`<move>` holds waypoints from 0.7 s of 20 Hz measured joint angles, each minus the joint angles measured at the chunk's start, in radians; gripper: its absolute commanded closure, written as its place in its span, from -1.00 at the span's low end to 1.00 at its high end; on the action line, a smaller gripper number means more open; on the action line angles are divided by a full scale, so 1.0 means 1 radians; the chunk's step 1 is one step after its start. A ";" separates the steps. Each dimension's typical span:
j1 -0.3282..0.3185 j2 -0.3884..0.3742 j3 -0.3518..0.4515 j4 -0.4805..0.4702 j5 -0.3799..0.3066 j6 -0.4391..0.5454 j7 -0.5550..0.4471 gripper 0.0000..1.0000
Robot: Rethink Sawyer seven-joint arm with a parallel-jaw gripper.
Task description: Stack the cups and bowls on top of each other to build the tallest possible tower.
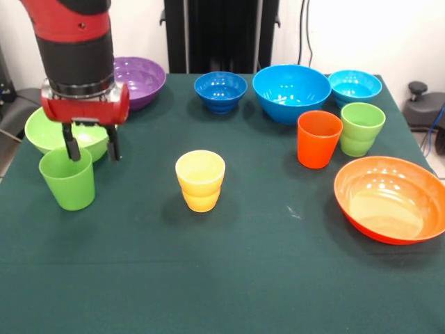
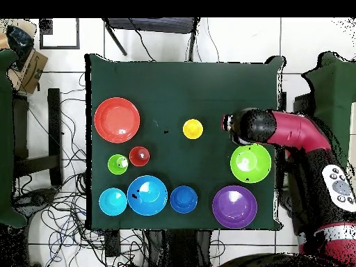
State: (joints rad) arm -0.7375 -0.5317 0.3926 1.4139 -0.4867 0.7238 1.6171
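Observation:
My gripper (image 1: 91,148) hangs over the plain green cup (image 1: 67,181) at the table's left. It is open: one finger (image 1: 71,149) hovers above the cup's mouth and the other stands outside its right wall. In the overhead view the arm (image 2: 278,131) hides this cup. The yellow cup (image 1: 200,180) stands mid-table. The orange cup (image 1: 319,138) and the light green cup (image 1: 361,128) stand side by side at the right. All bowls stand apart, with no tower: lime green (image 1: 42,136), purple (image 1: 142,78), dark blue (image 1: 220,90), large blue (image 1: 291,92), turquoise (image 1: 354,86), orange (image 1: 389,198).
The lime green bowl sits just behind the green cup and the gripper. In the overhead view it (image 2: 250,163) lies beside the arm, with the purple bowl (image 2: 234,206) past it. The dark green table cover (image 1: 243,278) lies bare at the near side.

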 measured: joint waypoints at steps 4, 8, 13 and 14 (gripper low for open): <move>-0.008 0.041 0.018 -0.019 -0.022 0.000 0.000 -1.00; -0.016 0.079 0.040 -0.036 -0.044 0.000 0.000 -1.00; -0.024 0.112 0.062 -0.047 -0.061 0.000 0.000 -1.00; -0.025 0.117 0.066 -0.048 -0.063 0.000 0.000 -1.00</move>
State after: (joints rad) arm -0.7627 -0.4151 0.4582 1.3658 -0.5499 0.7237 1.6171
